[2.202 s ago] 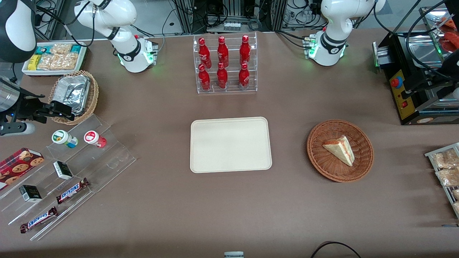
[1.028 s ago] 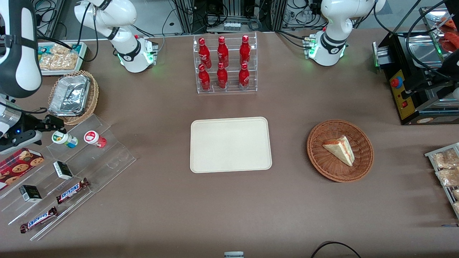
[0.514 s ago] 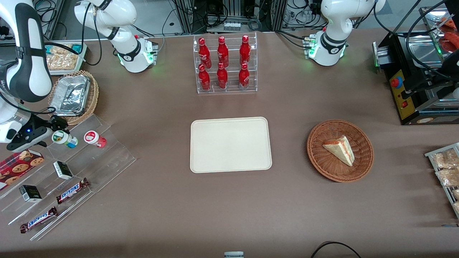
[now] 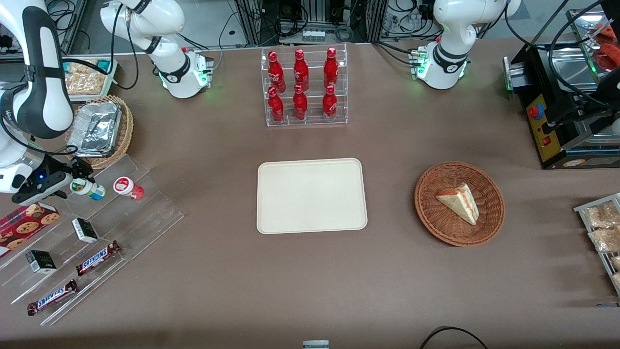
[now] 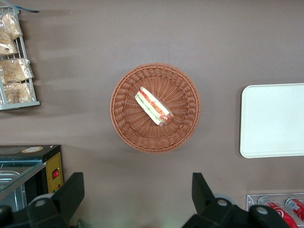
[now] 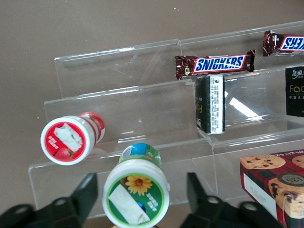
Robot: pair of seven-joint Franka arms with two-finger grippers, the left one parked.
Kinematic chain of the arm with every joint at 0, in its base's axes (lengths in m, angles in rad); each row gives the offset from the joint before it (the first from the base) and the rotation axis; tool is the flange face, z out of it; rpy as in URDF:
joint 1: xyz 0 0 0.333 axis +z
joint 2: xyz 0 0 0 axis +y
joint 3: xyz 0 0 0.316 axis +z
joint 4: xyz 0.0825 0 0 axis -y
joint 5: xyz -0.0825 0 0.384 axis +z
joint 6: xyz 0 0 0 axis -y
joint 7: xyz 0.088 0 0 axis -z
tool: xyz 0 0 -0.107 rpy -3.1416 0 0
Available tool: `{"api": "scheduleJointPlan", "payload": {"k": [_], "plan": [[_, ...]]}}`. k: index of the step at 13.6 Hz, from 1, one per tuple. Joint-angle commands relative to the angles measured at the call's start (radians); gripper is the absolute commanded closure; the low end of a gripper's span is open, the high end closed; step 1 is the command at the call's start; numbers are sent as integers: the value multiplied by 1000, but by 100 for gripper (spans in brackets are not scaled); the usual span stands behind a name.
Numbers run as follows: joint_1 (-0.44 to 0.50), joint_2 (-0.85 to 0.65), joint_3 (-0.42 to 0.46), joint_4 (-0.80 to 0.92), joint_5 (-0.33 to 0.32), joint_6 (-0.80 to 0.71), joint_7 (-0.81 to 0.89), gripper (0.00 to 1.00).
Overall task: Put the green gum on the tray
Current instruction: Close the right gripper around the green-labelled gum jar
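Observation:
The green gum [image 4: 88,188], a small bottle with a white lid and a green flower label, lies on the upper step of a clear acrylic rack [image 4: 97,228] toward the working arm's end of the table. In the right wrist view the gum [image 6: 137,192] sits lid-first between the two black fingers [image 6: 88,190]. My right gripper [image 6: 142,187] is open, with a gap between each finger and the lid. In the front view the gripper [image 4: 75,182] is at the gum's lid end. The cream tray [image 4: 310,196] lies flat at the table's middle and also shows in the left wrist view [image 5: 273,118].
A red-lidded bottle [image 4: 127,187] lies beside the gum on the next step down. Snickers bars [image 4: 98,257], small dark boxes [image 4: 85,230] and a cookie box [image 4: 24,220] lie on and by the rack. A wicker basket with foil [image 4: 99,128] is nearby. A rack of red bottles [image 4: 303,87] and a sandwich basket [image 4: 459,203] stand elsewhere.
My right gripper has moved from near the foil basket toward the front camera and down to the green gum. Its open fingers now straddle the lid. The gum has not moved.

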Motion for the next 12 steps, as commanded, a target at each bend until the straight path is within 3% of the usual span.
{"api": "scheduleJointPlan", "payload": {"k": [1, 2, 6, 8, 12], "plan": [[3, 3, -3, -12, 34, 28, -17, 89], [5, 3, -3, -12, 34, 26, -13, 100], [8, -7, -2, 26, 34, -9, -6, 100], [17, -12, 9, 124, 34, -123, -1, 100], [135, 9, 9, 368, 32, -399, 132, 100]]}}
